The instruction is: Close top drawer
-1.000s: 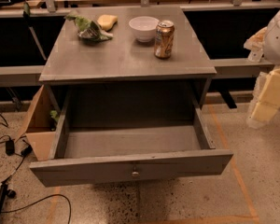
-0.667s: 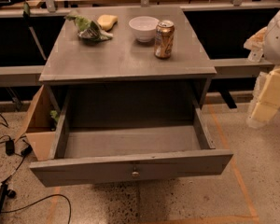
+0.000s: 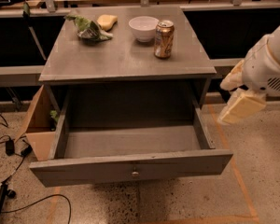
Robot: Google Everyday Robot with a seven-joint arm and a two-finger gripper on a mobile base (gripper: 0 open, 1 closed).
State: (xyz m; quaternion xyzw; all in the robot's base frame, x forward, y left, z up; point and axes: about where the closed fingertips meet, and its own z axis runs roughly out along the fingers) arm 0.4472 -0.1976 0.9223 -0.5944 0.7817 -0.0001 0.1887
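On speckled floor point(image 3: 266, 181), wide grey wooden top drawer point(image 3: 130, 169) remains open, push unstarted; cream gripper point(image 3: 240, 107) lowered at right, its state unclear

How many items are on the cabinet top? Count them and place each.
4: green bag back left, yellow sponge beside it, white bowl back centre, can right of the bowl. None seem hidden. The pincer hangs right of the open drawer.

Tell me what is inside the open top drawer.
Inside the top drawer only its bare grey floor shows. The strip just behind its front panel is hidden, and the rear is in shadow. The claw hangs beside it, at picture right.
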